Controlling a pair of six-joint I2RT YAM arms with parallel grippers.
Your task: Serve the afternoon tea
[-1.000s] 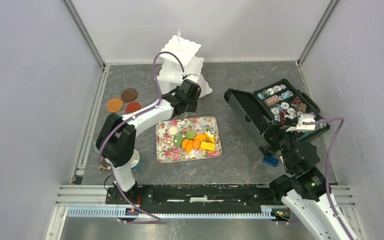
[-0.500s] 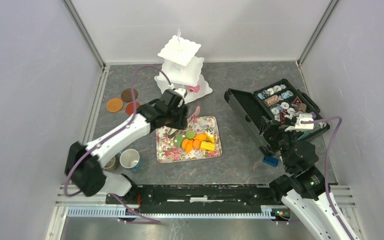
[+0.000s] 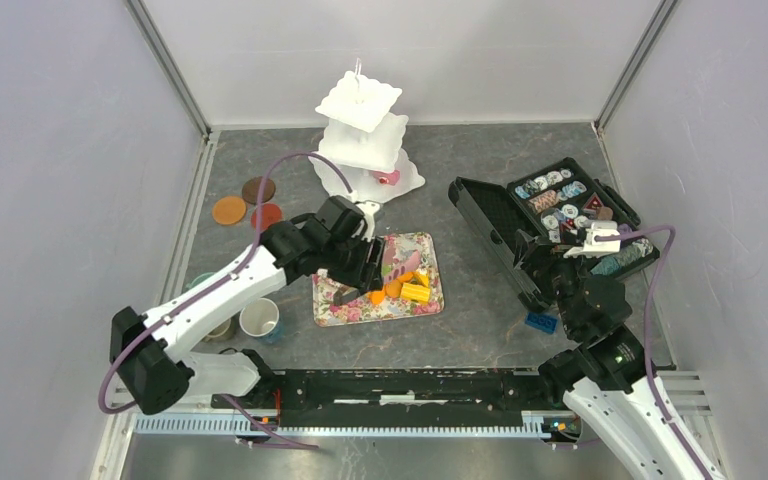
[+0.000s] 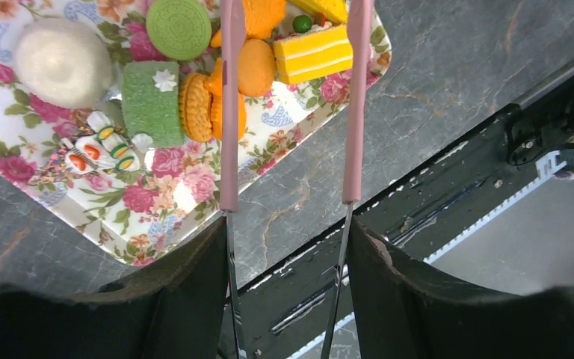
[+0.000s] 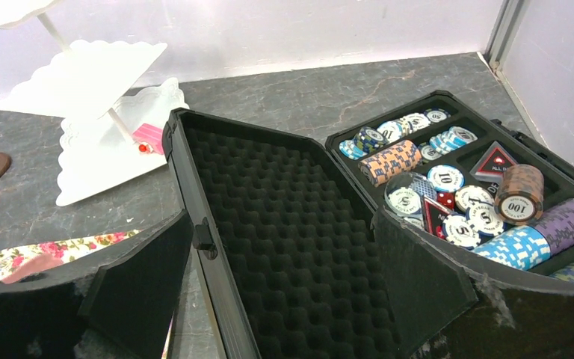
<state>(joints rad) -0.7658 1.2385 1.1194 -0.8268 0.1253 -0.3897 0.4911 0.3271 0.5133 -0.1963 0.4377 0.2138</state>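
The toy cakes and biscuits (image 3: 400, 288) lie on a floral tray (image 3: 332, 305). My left gripper (image 3: 360, 265) hovers over the tray, shut on pink-tipped metal tongs (image 3: 400, 265). In the left wrist view the gripper (image 4: 288, 247) holds the tongs (image 4: 232, 112) with their arms spread and empty over orange biscuits (image 4: 194, 105), a green cake (image 4: 152, 105) and a yellow cake (image 4: 315, 54). A pink cake (image 3: 388, 177) lies on the bottom tier of the white stand (image 3: 365, 130). Saucers (image 3: 230, 210) sit far left. Cups (image 3: 259, 318) stand near left. My right gripper (image 3: 570, 270) is open and empty.
An open black case (image 3: 560, 220) of patterned discs stands at the right; its foam lid (image 5: 284, 224) fills the right wrist view between the open fingers. A small blue brick (image 3: 540, 322) lies in front of the case. Grey walls close in three sides.
My left arm has swung from the white stand to over the tray, with the tongs. The pink cake stays on the stand's bottom tier. The right arm has hardly moved.
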